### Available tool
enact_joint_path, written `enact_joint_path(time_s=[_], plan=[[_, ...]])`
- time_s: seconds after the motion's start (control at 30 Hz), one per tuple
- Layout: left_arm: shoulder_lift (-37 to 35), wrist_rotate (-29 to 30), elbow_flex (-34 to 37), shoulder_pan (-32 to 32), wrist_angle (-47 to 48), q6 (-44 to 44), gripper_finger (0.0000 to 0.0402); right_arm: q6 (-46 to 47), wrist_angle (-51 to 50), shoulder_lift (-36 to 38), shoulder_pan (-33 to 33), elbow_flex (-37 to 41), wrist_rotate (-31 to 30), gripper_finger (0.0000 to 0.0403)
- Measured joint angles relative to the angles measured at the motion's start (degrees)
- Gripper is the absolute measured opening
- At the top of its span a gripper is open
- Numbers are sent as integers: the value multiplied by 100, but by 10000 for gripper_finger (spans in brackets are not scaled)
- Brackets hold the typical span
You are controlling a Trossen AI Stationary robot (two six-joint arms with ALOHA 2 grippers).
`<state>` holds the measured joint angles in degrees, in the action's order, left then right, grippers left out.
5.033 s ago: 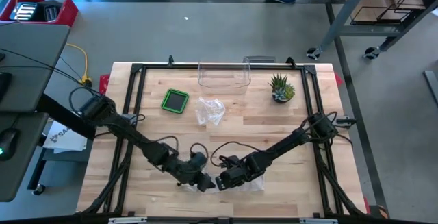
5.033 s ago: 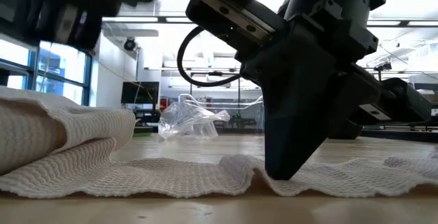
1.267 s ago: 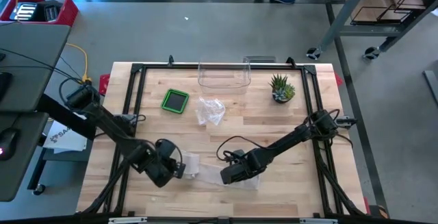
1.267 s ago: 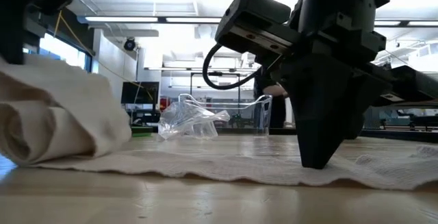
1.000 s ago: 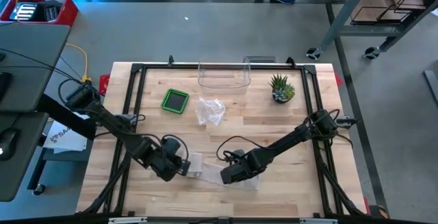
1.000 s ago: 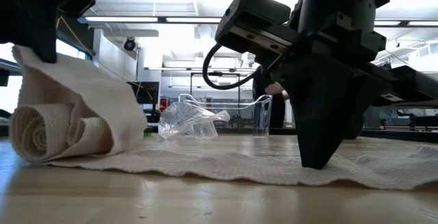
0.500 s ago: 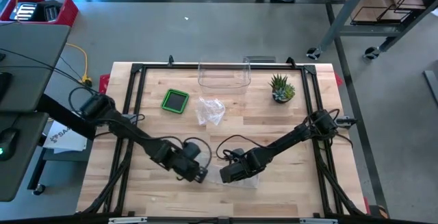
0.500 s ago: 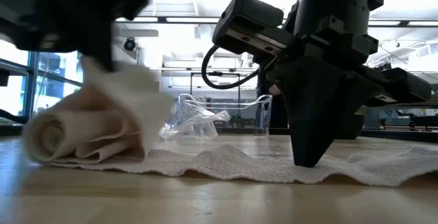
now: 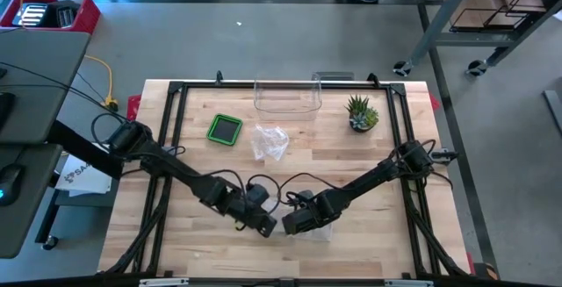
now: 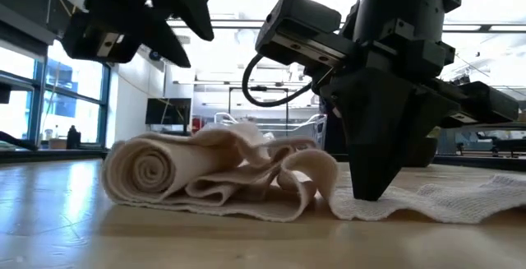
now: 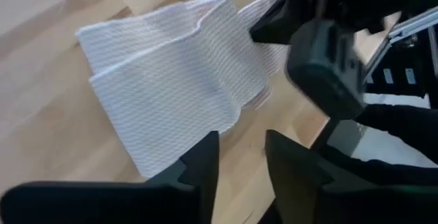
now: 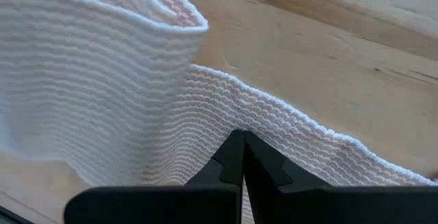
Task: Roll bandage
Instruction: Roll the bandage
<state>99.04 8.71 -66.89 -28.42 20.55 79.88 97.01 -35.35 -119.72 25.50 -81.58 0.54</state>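
I have the right gripper (image 10: pixel 366 191) down on the table (image 9: pixel 369 160) with its fingers pressed together, tips planted on the flat tail of the bandage (image 10: pixel 222 174), pinning it to the wood. In its own wrist view the closed fingers (image 12: pixel 239 157) meet right on the ribbed weave of the bandage (image 12: pixel 102 94), with loose folds heaped just ahead of them.

The left gripper (image 11: pixel 236 159) hangs just above the bandage (image 11: pixel 171 80) with a narrow gap between its fingers and nothing between them; the cloth lies free on the table below and ahead of it. From the low camera, the bandage sits bunched immediately beside the right gripper's tips: a rolled end farthest from the tips, then several loose folds piled up against them, and a flat stretch running on past the tips on the other side.

From above, both grippers (image 9: pixel 263 226) (image 9: pixel 295 225) sit close together near the table's front edge.
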Motion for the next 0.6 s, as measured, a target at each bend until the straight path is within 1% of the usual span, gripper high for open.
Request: enact_joint_path(time_s=[0.2,0.27,0.37,0.43,0.5,0.6], plan=[[-46,-199,11,-9,123,-119,157,-67,-10,18,20,0,-94,0],[-197,-3,13,-13,556,-113,164,-263,-143,101,20,0,-116,0],[-627,416,16,-13,1536,108,168,-381,-339,312,35,-3,-116,0],[-930,569,143,0,1837,98,168,-497,-501,392,39,-9,-90,0],[-1178,576,413,4,1752,143,167,-561,-519,407,42,-9,-41,0],[-1374,426,1003,2,812,606,166,-552,-436,433,42,-9,9,0]])
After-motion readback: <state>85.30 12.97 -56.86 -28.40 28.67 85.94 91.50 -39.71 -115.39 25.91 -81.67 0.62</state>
